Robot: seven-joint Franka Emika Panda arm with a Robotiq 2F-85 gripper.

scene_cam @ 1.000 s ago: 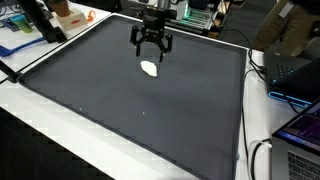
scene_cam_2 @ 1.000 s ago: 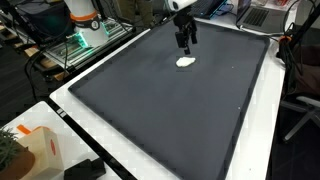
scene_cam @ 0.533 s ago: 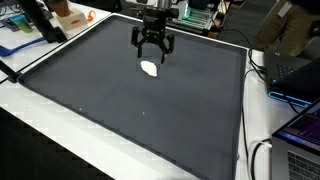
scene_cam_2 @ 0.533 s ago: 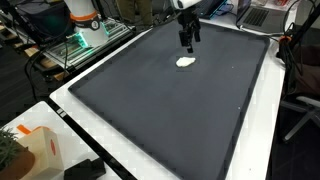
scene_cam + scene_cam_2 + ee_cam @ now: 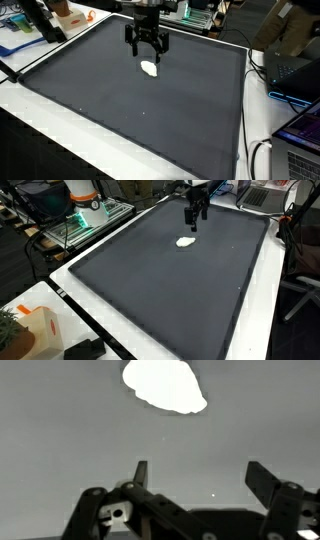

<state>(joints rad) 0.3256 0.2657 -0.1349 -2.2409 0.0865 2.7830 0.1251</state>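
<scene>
Wrist view is showing the end effector [image 5: 197,475] along the bottom of the frame, its two dark fingers standing spread wide with nothing between them. Beyond them, at the top centre of the frame, a small white lump [image 5: 165,385] is lying on a plain grey mat [image 5: 60,450]. It is glaring so brightly that its material and height cannot be told.

In both exterior views, the white surface [image 5: 60,130] is running along the lower left. The dark mat [image 5: 150,115] is covering nearly all of it. Toward the upper middle of the frame, the white lump [image 5: 150,69] is resting alone on the mat. The end effector [image 5: 147,45] is hanging just above and slightly past the lump, not touching it. An exterior view from the side is showing the same gap between the end effector [image 5: 193,218] and the lump [image 5: 186,242].

Several things could go wrong from here:
- The lump is sitting ahead of the fingers rather than squarely between them, so a straight descent could bring one finger down on it and shove it aside.
- The lump is looking low and flat, so a closing pinch might be skimming over it.
- A descent that goes too deep could be digging the fingertips into the mat and wrinkling or dragging it.
</scene>
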